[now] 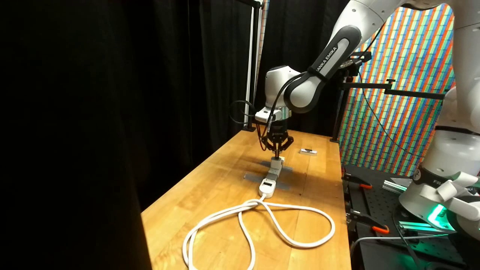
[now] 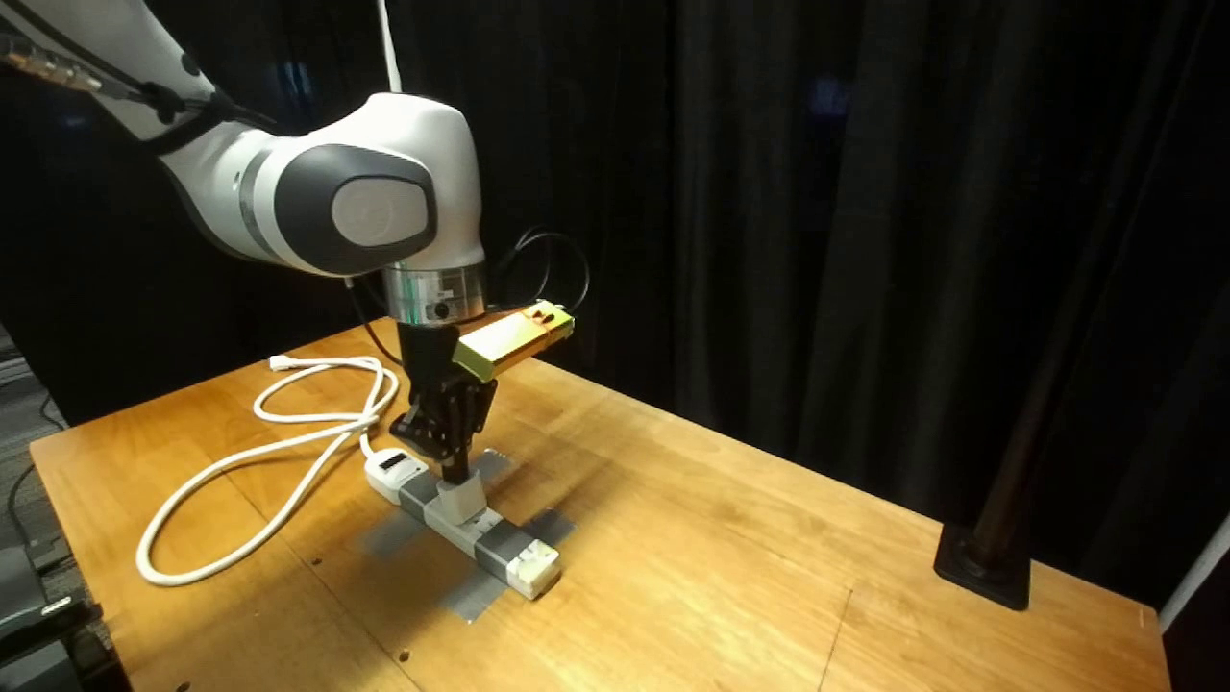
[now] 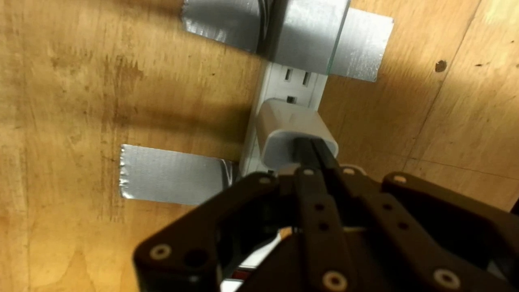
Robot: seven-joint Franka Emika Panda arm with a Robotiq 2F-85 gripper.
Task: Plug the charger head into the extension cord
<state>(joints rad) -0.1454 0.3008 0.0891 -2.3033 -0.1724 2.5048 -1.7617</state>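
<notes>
Charger head visible at the fingertips, extension cord cropped (bottom edge)

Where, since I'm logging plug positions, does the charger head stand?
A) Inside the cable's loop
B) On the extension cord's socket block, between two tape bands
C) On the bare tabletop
B: an exterior view shows the charger head on the socket block, with a grey tape band to either side of it.

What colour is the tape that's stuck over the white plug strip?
Silvery grey. The tape shows best in the wrist view.
</notes>
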